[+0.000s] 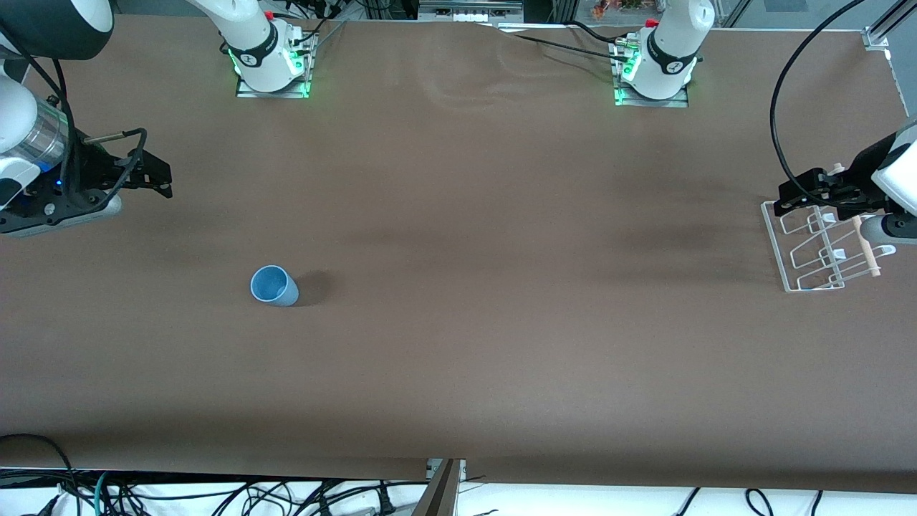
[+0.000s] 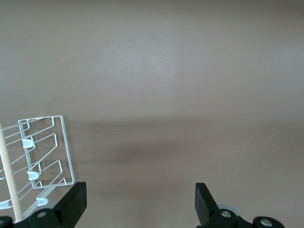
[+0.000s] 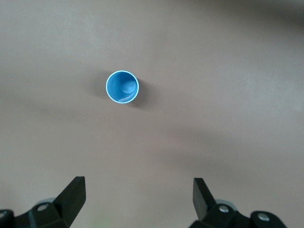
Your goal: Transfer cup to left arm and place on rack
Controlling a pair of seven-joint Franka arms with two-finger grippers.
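Observation:
The light-blue cup (image 1: 273,286) stands upright and alone on the brown table, toward the right arm's end; the right wrist view looks down into its mouth (image 3: 122,86). My right gripper (image 1: 154,175) is open and empty, up in the air over bare table and apart from the cup. The white wire rack (image 1: 817,247) with its pale wooden dowel (image 1: 865,246) sits at the left arm's end; it also shows in the left wrist view (image 2: 40,159). My left gripper (image 1: 797,196) is open and empty, over the rack's edge.
The brown table cover (image 1: 501,287) stretches between cup and rack. The two arm bases (image 1: 271,61) (image 1: 655,68) stand along the table's edge farthest from the front camera. Cables hang below the edge nearest to it.

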